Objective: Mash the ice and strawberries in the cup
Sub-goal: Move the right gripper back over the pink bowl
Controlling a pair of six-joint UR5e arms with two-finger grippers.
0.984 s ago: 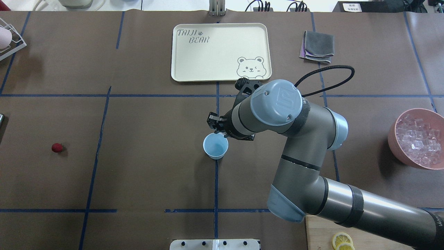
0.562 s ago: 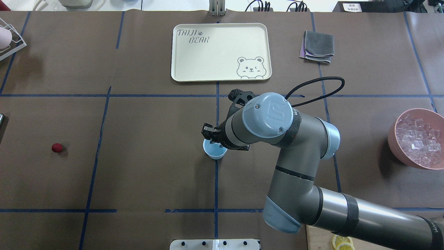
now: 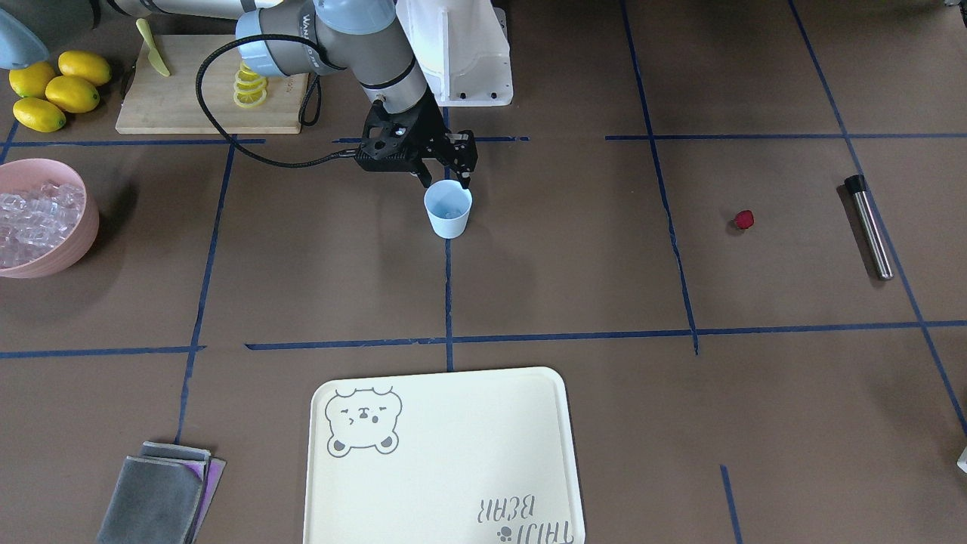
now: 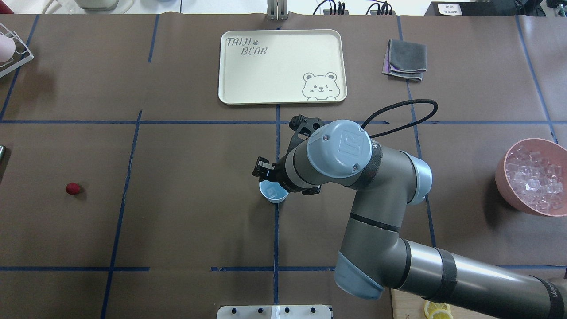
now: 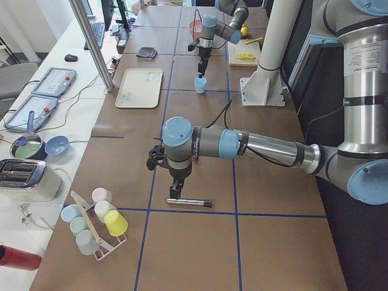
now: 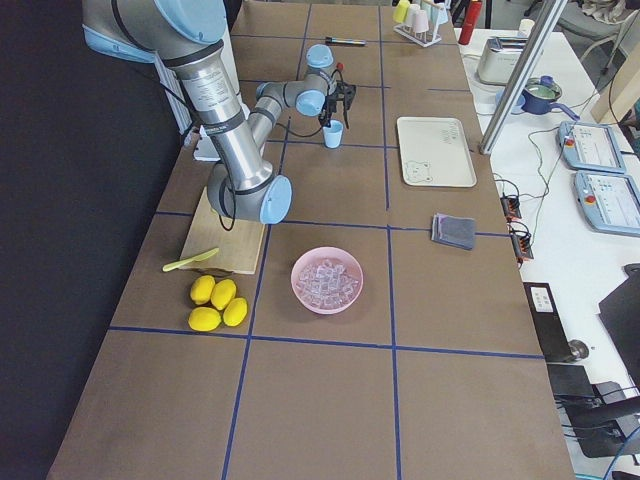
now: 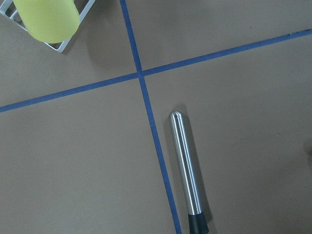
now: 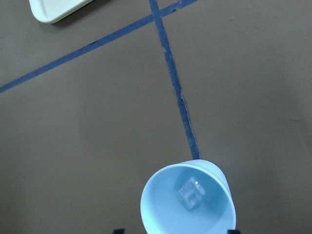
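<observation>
The light blue cup (image 3: 448, 209) (image 4: 273, 194) stands upright at the table's middle, on a blue tape line. One clear ice cube (image 8: 191, 193) lies on its bottom, and more ice (image 4: 533, 177) fills the pink bowl (image 4: 505, 177) at the right. My right gripper (image 3: 444, 180) hangs just above the cup's rim, open and holding nothing. The red strawberry (image 4: 73, 188) (image 3: 744, 220) lies alone on the mat far to the left. My left gripper (image 5: 175, 193) hovers over a steel muddler (image 7: 185, 165) (image 3: 869, 227); I cannot tell whether it is open or shut.
A cream bear tray (image 4: 281, 66) lies beyond the cup, with a folded grey cloth (image 4: 405, 60) to its right. A cutting board with lemon slices (image 3: 249, 87), whole lemons (image 3: 53, 91) and a rack of cups (image 5: 97, 221) sit at the table's edges.
My right arm has shifted slightly over the cup. An ice cube now lies in the cup, which was empty a second ago.
</observation>
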